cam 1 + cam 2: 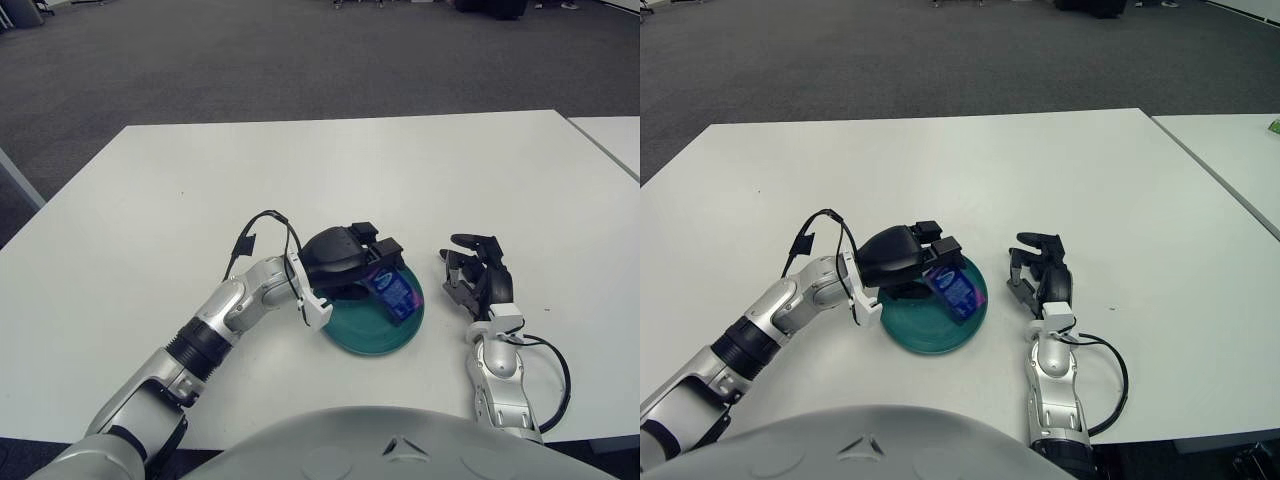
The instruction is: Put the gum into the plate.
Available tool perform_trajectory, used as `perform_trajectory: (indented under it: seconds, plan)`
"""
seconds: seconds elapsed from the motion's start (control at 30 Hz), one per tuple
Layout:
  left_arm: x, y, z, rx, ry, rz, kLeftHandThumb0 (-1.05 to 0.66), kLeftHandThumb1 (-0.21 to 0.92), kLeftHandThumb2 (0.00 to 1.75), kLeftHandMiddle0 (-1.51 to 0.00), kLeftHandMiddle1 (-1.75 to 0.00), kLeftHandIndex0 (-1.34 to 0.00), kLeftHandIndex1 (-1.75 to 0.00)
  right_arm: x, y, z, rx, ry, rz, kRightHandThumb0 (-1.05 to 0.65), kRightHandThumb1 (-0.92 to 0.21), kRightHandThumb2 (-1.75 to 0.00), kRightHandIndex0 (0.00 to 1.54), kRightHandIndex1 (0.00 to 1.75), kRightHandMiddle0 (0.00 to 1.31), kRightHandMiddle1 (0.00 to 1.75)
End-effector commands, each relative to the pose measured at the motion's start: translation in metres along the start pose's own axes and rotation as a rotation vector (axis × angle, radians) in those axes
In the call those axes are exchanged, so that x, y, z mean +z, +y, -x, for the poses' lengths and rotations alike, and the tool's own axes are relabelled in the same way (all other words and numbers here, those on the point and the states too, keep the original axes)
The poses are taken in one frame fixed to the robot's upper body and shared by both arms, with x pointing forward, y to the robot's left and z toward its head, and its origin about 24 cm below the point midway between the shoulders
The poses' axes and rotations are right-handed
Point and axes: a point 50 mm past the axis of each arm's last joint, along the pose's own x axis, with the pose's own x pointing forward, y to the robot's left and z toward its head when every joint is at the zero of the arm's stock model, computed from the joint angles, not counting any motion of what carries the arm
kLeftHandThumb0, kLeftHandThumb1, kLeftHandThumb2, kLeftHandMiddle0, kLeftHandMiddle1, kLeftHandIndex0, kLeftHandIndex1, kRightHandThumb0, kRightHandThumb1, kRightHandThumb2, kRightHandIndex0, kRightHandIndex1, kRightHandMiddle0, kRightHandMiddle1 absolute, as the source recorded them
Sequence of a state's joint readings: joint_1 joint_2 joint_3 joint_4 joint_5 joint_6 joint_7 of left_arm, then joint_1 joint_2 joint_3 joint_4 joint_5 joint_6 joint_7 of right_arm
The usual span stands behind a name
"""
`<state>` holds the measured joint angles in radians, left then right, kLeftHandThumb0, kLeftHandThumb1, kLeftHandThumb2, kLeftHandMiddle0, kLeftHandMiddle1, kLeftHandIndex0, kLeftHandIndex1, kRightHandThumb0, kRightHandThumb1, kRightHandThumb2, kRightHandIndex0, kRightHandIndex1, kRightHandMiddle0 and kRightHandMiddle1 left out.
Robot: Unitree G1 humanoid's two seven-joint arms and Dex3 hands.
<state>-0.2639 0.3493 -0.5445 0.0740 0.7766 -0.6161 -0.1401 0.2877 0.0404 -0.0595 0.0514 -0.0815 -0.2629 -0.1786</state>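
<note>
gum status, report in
Left robot hand letting go of gum, over teal plate. Right robot hand idle right of plate. Nothing in the way.

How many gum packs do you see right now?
1. The gum pack is being let go by the left hand over the green plate. The hand may hide others. The right hand is beside the plate.

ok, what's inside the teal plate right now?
The gum pack sits tilted over the plate, being let go by the left hand. The hand covers the plate's back part, so I cannot tell whether the pack touches it. The right hand shows to the plate's right.
</note>
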Motion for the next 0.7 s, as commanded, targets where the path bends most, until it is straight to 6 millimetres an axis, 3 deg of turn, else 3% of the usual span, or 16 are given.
perform_trajectory:
  seconds: [0.0, 0.2, 0.67]
  plan:
    - [-0.0067, 0.0064, 0.0021, 0.019, 0.012, 0.022, -1.03, 0.92, 0.33, -0.03, -0.09, 0.0, -0.17, -0.0324, 0.0013, 0.0152, 0.003, 0.177, -0.003, -0.35, -0.92, -0.48, 0.45, 0.84, 0.24, 1.69]
    - [-0.0091, 0.0074, 0.0042, -0.006, 0.024, 0.082, -1.05, 0.92, 0.28, 0.0, -0.01, 0.0, -0.02, -0.0327, 0.0018, 0.0146, 0.001, 0.171, -0.011, -0.35, -0.92, -0.45, 0.45, 0.83, 0.26, 1.67]
    - [-0.0144, 0.0117, 0.0079, -0.045, 0.046, 0.181, -1.05, 0.92, 0.19, 0.0, 0.0, 0.0, 0.0, -0.0331, 0.002, 0.0143, -0.014, 0.19, -0.015, -0.35, -0.92, -0.43, 0.44, 0.79, 0.29, 1.65]
